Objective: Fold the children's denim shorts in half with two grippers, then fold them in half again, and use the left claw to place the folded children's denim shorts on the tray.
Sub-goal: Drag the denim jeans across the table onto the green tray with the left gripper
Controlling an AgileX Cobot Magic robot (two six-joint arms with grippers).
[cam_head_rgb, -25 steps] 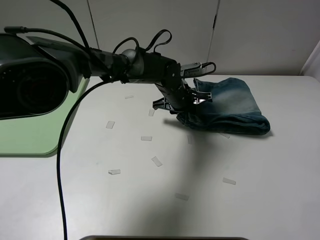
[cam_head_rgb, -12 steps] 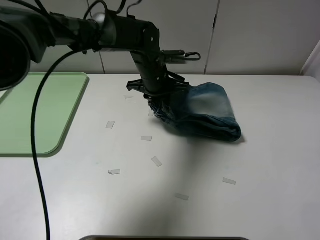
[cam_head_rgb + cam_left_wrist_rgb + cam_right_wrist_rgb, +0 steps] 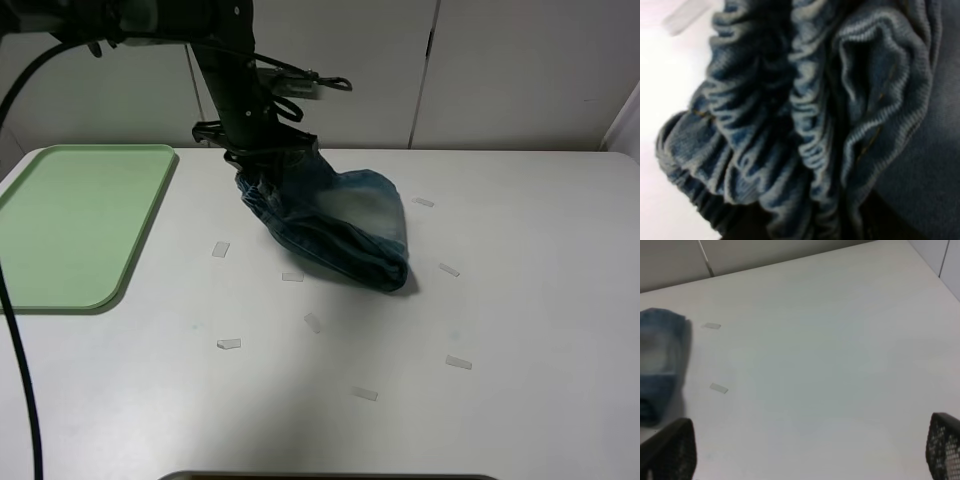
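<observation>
Dragged toward the tray (image 3: 80,220), the folded children's denim shorts (image 3: 335,225) hang from the left gripper (image 3: 262,160) pinching their waistband, trailing mid-surface. Lift them clear before crossing the rim.

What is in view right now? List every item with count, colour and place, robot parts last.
denim shorts: one, faded blue, folded, gathered waistband end lifted by the left gripper, other end trailing on the table right of the tray
tray: one, pale green, left side of the table, nothing on it
tape pieces: about ten, clear or whitish, scattered over the table
table: one, white, under everything
wall panels: pale grey, behind the table
left gripper: one, black, shut on the shorts' waistband, above the table just right of the tray
right gripper: one, black mesh-faced fingers wide apart, empty, over bare table right of the shorts
</observation>
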